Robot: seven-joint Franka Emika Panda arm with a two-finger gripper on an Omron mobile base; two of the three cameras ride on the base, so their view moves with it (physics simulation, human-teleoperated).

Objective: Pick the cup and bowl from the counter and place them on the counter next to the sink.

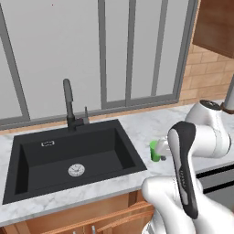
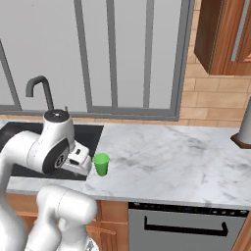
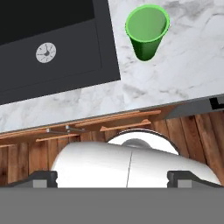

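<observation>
The green cup (image 2: pixel 101 163) stands upright on the white marble counter (image 2: pixel 171 157), just right of the black sink (image 1: pixel 73 155). It shows as well in the left base view (image 1: pixel 154 151) and near the top of the hand view (image 3: pixel 147 30). My gripper (image 3: pixel 116 180) is open, its two fingertips (image 3: pixel 43 179) set wide apart with nothing between them. The hand hangs above the counter's front edge, close to the cup's sink side and apart from it. The bowl is out of view.
A tall dark faucet (image 1: pixel 68 103) rises behind the sink. Wooden cabinet fronts with metal handles (image 3: pixel 87 131) run below the counter, with a dark appliance front (image 2: pixel 186 225) to the right. A grey object (image 2: pixel 243 127) stands at the counter's far right, under a wall cabinet (image 2: pixel 220 34).
</observation>
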